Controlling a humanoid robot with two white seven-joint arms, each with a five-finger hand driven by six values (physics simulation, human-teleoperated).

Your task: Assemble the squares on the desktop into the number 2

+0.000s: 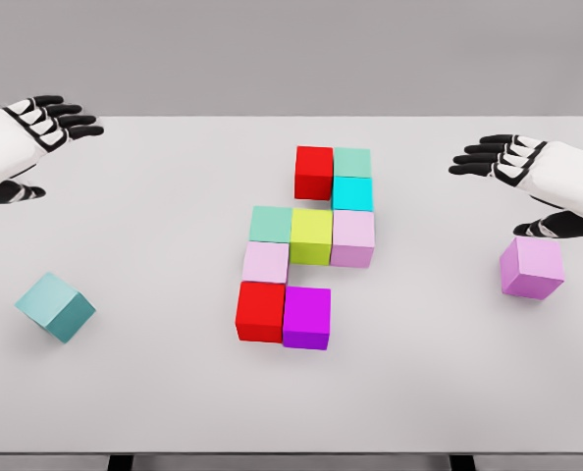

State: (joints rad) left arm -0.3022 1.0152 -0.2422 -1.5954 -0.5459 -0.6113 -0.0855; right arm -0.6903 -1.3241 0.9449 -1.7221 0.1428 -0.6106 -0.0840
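Several coloured cubes form a partial figure mid-table: a red cube (313,172) and a mint cube (352,161) on top, a cyan cube (352,193) below, then a mint cube (271,224), a yellow-green cube (311,235) and a pale pink cube (353,238), a pale pink cube (265,262), and a red cube (260,311) beside a magenta cube (306,317). A loose teal cube (56,306) lies tilted at the left. A loose pink cube (532,267) sits at the right, just below my right hand (512,186), which is open. My left hand (41,147) hovers open at the far left.
The white table (154,392) spans the whole view, with its front edge near the bottom and a grey wall behind. Bare surface lies between the cube figure and each loose cube.
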